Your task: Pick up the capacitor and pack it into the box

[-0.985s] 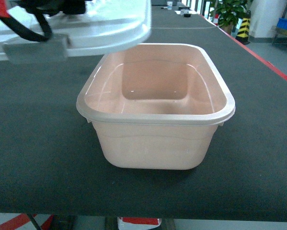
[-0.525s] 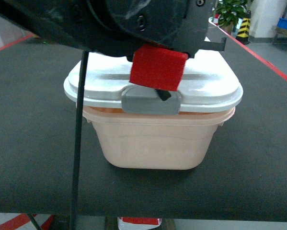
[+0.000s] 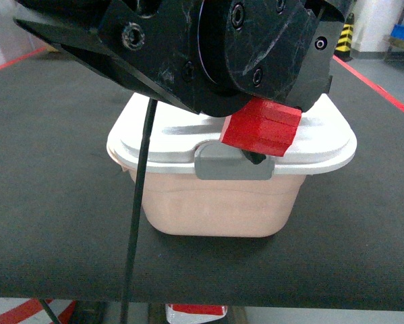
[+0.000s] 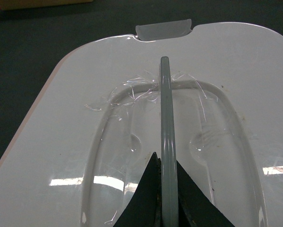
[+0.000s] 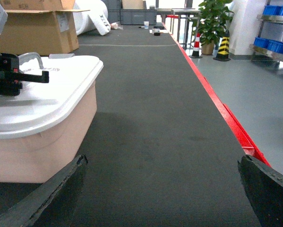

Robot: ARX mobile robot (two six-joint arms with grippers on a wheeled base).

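The box [image 3: 218, 206] is sitting on the dark table [image 3: 53, 202], its pale pink tub showing below a white lid [image 3: 168, 138] that is lying across the rim, with a grey latch [image 3: 232, 167] hanging at the near edge. The inside of the tub is being hidden entirely by the lid, so no capacitor is showing in any view. In the head view the left arm [image 3: 188, 47] is filling the top of the picture (a black mass with a red block [image 3: 261, 128] at its lower end) and is covering much of the lid's top. The left gripper [image 4: 163, 194] is showing in its wrist view: two dark fingertips [image 4: 148, 198] are pinching the lid's grey handle [image 4: 166, 127] from either side, directly above the box. In the right wrist view the right gripper [image 5: 162, 189] is appearing only as two dark tips at the bottom corners, spread wide and holding nothing, low over the table beside the box, which is lying to its left. A cardboard carton [image 5: 35, 26] is standing beyond the box.
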